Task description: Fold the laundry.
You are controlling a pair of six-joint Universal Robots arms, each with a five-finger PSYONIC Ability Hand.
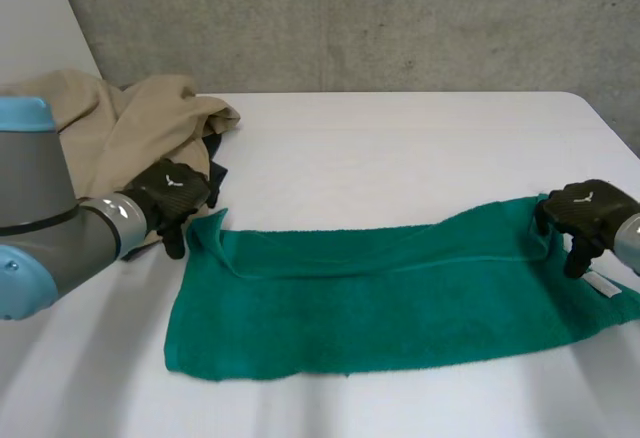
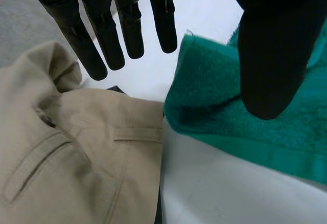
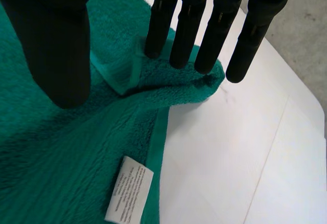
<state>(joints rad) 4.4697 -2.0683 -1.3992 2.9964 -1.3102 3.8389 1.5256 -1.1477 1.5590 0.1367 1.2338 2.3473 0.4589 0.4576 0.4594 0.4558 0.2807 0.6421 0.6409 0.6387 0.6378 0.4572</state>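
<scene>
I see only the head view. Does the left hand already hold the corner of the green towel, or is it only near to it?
Observer: Only near. In its wrist view the left hand has straight fingers clear of the green towel; only the thumb is over the corner.
Operator: And the right hand?
Observer: The right hand is open too. Its fingertips are at a bunched-up towel corner, with the thumb apart.
Operator: What is the beige cloth beside the left hand?
Observer: It looks like beige trousers: a pocket and a button show.
</scene>
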